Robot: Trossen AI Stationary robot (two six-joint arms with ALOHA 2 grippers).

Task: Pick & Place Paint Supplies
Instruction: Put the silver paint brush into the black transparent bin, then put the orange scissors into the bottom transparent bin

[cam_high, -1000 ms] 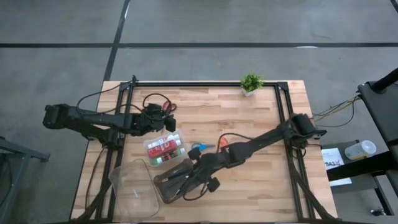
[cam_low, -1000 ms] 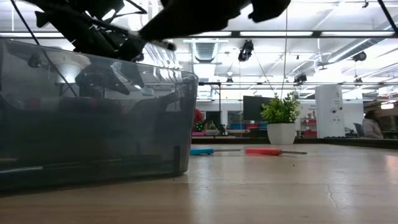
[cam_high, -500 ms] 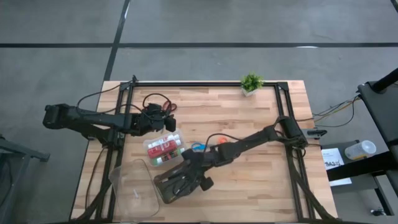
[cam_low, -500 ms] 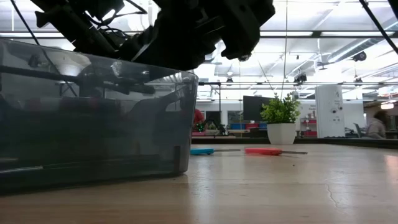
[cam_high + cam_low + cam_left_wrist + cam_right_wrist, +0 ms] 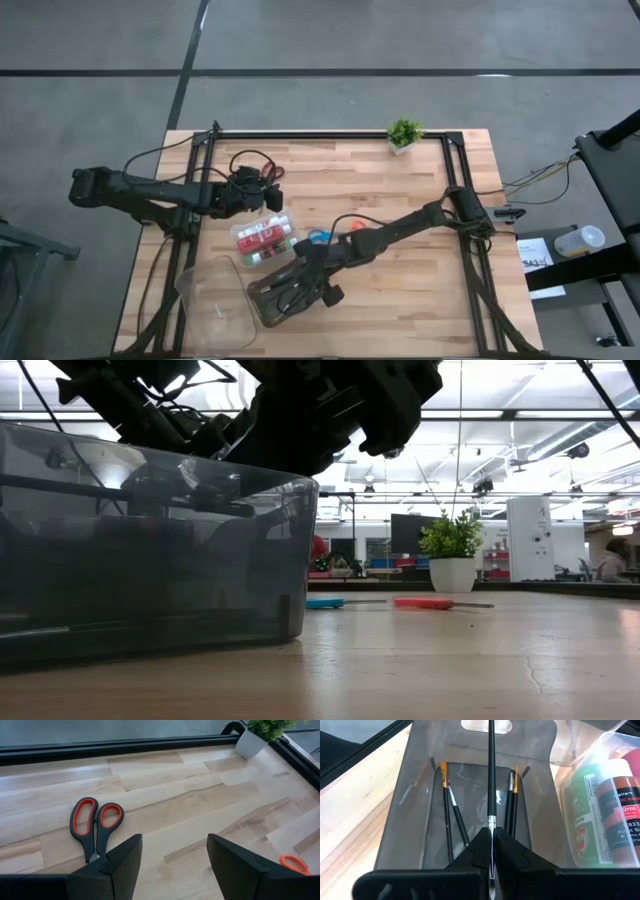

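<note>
My right gripper [image 5: 300,283] [image 5: 492,845] hangs over the dark grey case [image 5: 270,300] [image 5: 150,550], shut on a thin black-handled brush [image 5: 490,775]. Several more brushes [image 5: 447,810] lie on the case's floor. The red, white and green paint tubes [image 5: 265,240] [image 5: 602,795] lie in a clear box beside the case. My left gripper [image 5: 272,197] [image 5: 175,855] waits open, above the table near its left edge, with the red-handled scissors [image 5: 95,822] flat on the wood ahead of it. The blue scissors [image 5: 318,237] [image 5: 325,603] and orange scissors [image 5: 350,227] [image 5: 295,865] lie flat mid-table. My right gripper pinches the brush between its two fingers [image 5: 507,852] on the silver ferrule [image 5: 491,822]. The fingers lie along the brush. Its long black handle [image 5: 490,750] sticks out ahead of them over the case, past the case's far wall.
An empty clear plastic box [image 5: 215,300] stands left of the case near the near edge. A small green potted plant [image 5: 404,133] [image 5: 452,550] [image 5: 260,732] sits at the far edge. Bare wood lies to the right of the case. Black frame rails run along the table's sides.
My right gripper has moved down a little over the case, carrying the brush, and has come lower into the low view. It has held still for the last half second. The left arm has kept still.
</note>
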